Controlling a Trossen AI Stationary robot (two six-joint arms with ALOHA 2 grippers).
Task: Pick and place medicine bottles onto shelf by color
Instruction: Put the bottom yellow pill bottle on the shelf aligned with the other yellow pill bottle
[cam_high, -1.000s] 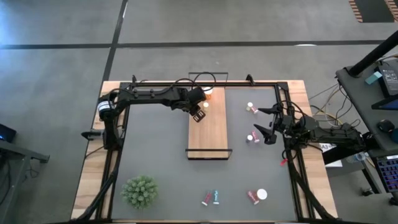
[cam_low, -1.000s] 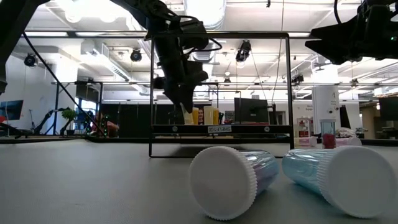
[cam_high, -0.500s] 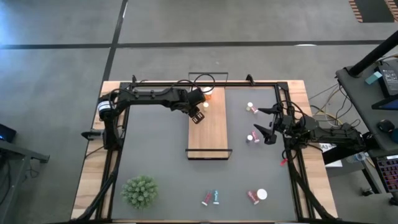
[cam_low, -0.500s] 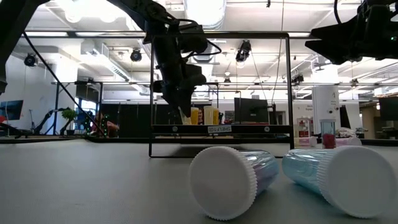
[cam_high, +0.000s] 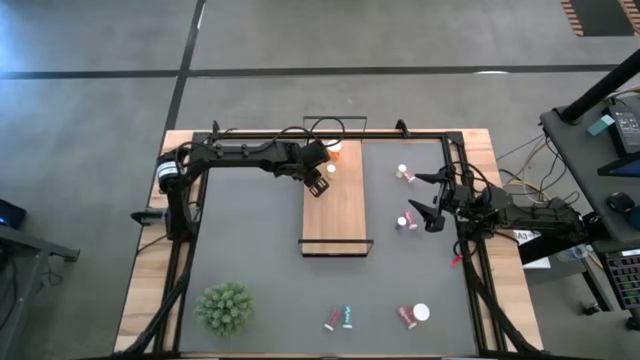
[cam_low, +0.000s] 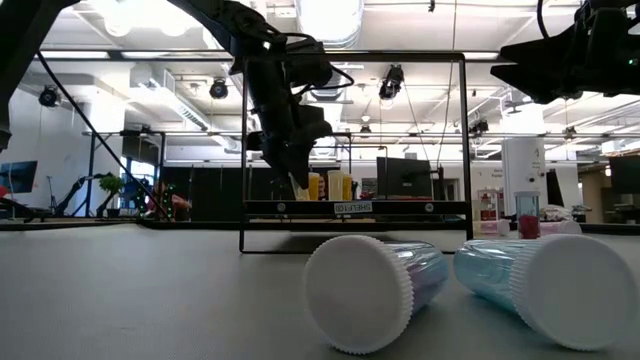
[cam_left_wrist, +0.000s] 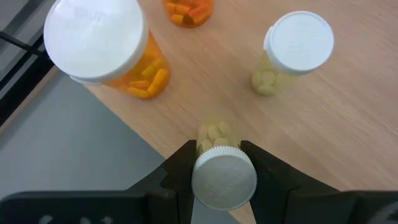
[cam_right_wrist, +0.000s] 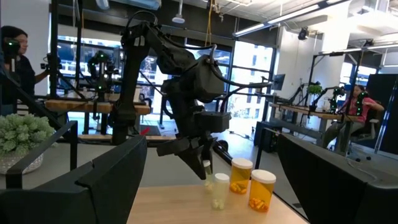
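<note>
While over shelf (cam_high: 335, 205) far end:
Left hand (cam_left_wrist: 217, 163): pinching pale bottle (cam_left_wrist: 222, 176).
Right hand (cam_high: 430, 200): spread, counter's right edge.

Your high view is evenly lit and soft; the counter (cam_high: 260, 280) carries only faint shadows. In the low view, ceiling lamps (cam_low: 330, 15) blow out to white glare, arms go to silhouette, and the nearest bottle caps (cam_low: 358, 295) are slightly soft. Left wrist view: bright, diffuse; the fingers (cam_left_wrist: 177, 171) are fairly sharp. Right wrist view: backlit windows, dark foreground.
</note>
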